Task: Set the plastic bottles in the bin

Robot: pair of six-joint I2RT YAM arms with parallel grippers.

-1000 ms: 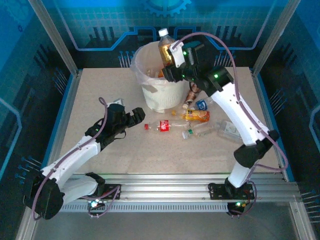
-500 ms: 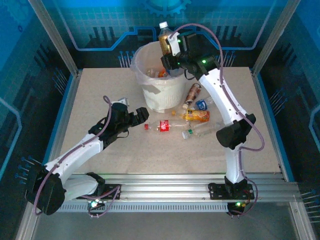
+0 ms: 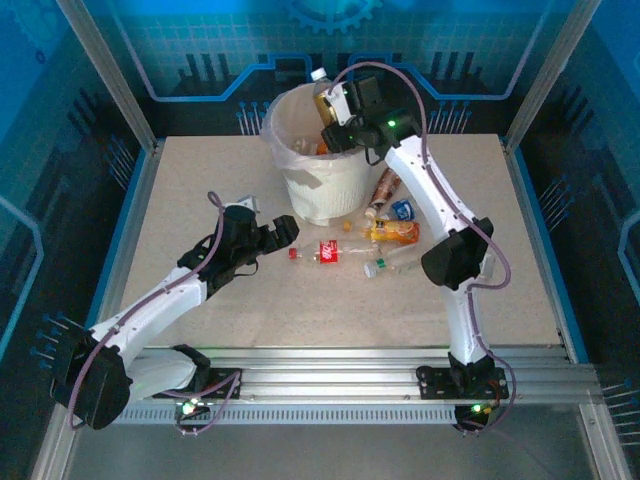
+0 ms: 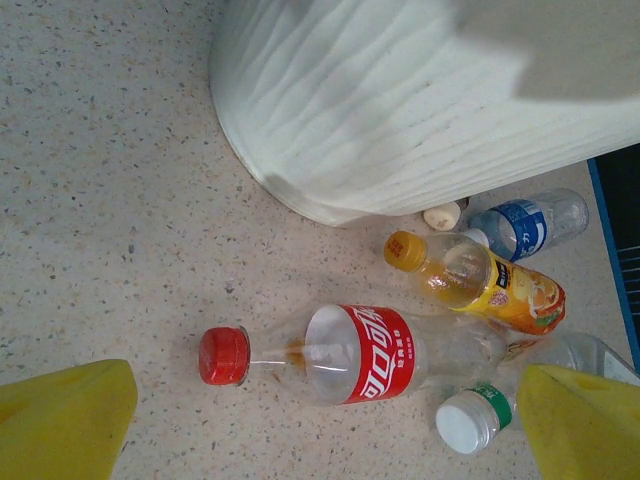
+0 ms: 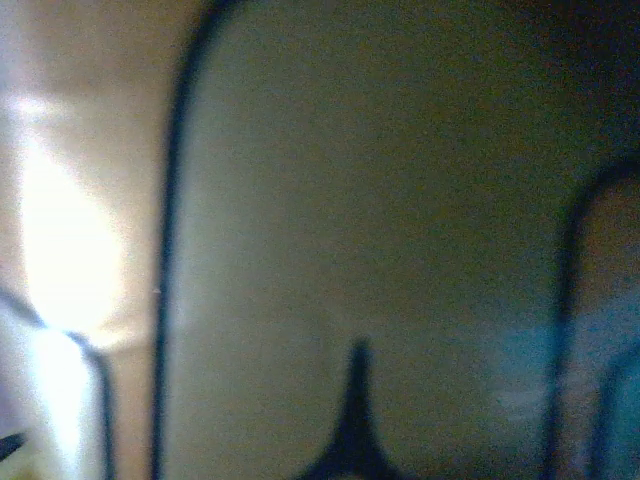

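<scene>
Right hand (image 3: pixel 337 108) grips a clear brown-drink plastic bottle with white cap (image 3: pixel 321 92), upper centre, above the far rim of the tall white bag-lined bin (image 3: pixel 318 190); an early release risks it bouncing outside; left hand (image 3: pixel 283 233) open, empty.

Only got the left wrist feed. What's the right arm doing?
Observer: The right pincer is shut on a brown-drink bottle, held above the bin.
Operator: Anything inside the bin?
Observer: An orange thing shows inside near the front rim, likely a bottle.
Operator: Any bottles hidden from me?
Observer: A brown-label bottle lies right of the bin, beyond the blue-label bottle.
</scene>
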